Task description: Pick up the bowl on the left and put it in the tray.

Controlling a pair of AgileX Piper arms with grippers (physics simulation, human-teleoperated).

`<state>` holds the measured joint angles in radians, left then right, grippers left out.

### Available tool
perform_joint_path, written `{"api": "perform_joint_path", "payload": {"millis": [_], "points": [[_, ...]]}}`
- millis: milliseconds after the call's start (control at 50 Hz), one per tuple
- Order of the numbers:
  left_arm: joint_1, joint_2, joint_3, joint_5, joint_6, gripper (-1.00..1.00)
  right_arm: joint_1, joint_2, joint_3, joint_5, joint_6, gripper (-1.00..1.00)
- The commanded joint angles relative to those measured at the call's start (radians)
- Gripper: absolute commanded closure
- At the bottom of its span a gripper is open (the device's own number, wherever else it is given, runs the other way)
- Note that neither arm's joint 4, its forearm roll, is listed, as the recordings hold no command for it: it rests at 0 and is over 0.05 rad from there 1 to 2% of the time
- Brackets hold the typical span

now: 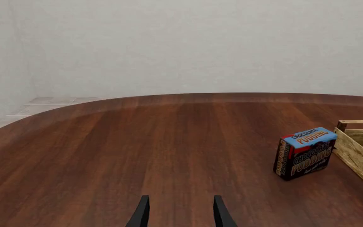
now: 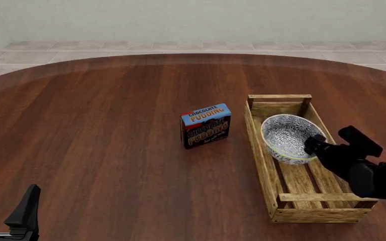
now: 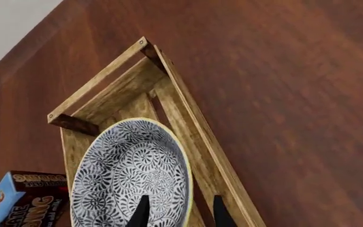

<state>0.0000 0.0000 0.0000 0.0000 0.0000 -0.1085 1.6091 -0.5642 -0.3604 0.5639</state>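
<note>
Jaws astride bowl (image 3: 134,175) rim in right wrist view; front hides grip.

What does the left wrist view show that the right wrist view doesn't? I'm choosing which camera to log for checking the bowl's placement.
Only the left wrist view shows the left gripper, open over bare table, and the back wall. Only the right wrist view shows the bowl in the tray, with the right gripper's fingers straddling its rim. Both show the pudding box and part of the tray.
</note>
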Motion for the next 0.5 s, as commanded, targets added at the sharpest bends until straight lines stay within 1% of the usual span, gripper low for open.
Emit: {"api": "perform_joint_path", "payload": {"millis": [20, 240, 500], "points": [[0.0, 0.0, 0.0, 0.0, 0.0, -1.0, 0.008, -0.01, 0.003, -0.002, -0.012, -1.0], [0.0, 0.0, 0.0, 0.0, 0.0, -1.0, 0.012, -0.024, 0.013, -0.003, -0.015, -1.0], [0.0, 0.0, 0.0, 0.0, 0.0, -1.0, 0.029, -0.099, 0.041, 0.016, -0.014, -1.0]]}}
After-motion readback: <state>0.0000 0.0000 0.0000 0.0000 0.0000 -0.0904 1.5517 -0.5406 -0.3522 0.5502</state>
